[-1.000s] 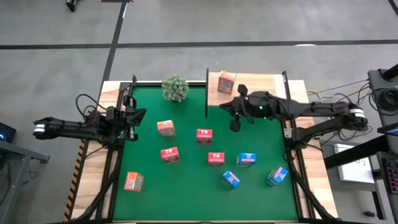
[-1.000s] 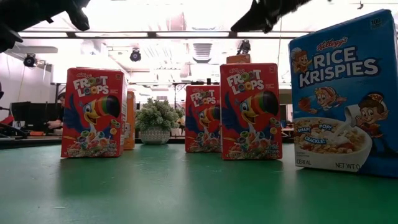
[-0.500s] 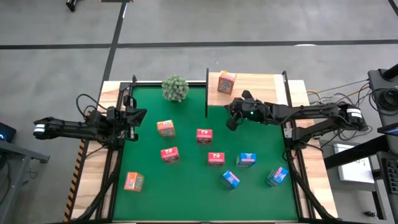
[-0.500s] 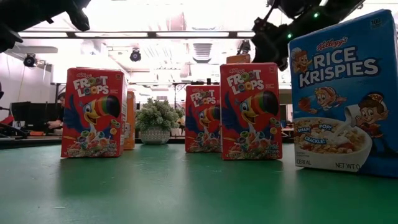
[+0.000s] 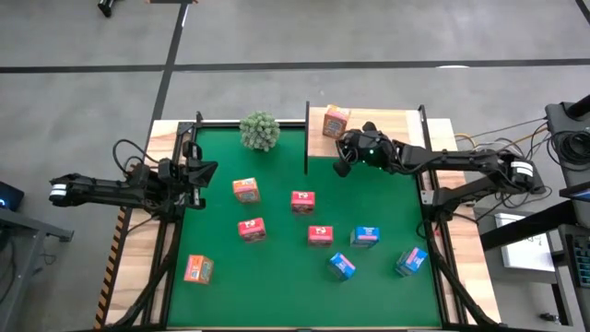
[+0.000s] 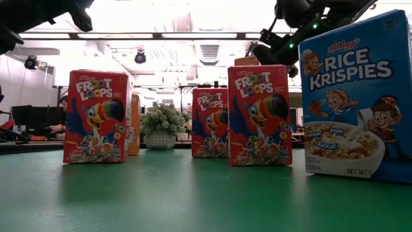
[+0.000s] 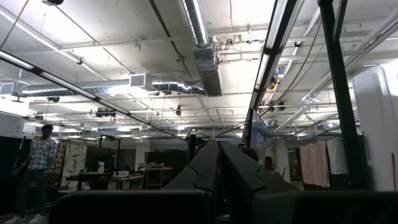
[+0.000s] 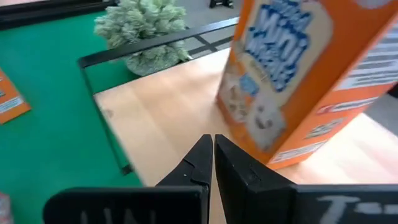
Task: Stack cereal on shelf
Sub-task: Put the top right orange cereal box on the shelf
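Presently, your stock stands as follows. One orange cereal box point(image 5: 336, 122) on the shelf point(image 5: 387, 124), at the board's left end, just behind the black post point(image 5: 306, 138); in the right wrist view the same box point(image 8: 311, 74) fills the frame close ahead, on pale wood.

Remaining boxes, all on the green mat point(image 5: 277, 267):
- orange box point(image 5: 245, 190), left of centre; second orange box point(image 5: 198, 268) near the front left corner.
- red-pink boxes, three: point(image 5: 302, 201), point(image 5: 252, 230), point(image 5: 320, 235) (the low view shows them upright, Froot Loops faces towards the camera point(image 6: 259, 116)).
- blue boxes, three: point(image 5: 365, 236), point(image 5: 342, 266), point(image 5: 411, 261), grouped front right; one looms large in the low view point(image 6: 357, 96).

Right gripper point(image 5: 339, 168): you have it over the shelf's front edge, just beside the shelved orange box, fingers point(image 8: 205, 163) pressed together and holding nothing.

Left gripper point(image 5: 207, 171): parked at the mat's left edge, well apart from every box, fingers closed and empty.

Sundry: green fuzzy plant point(image 5: 260, 131) at the mat's back edge, left of the shelf.
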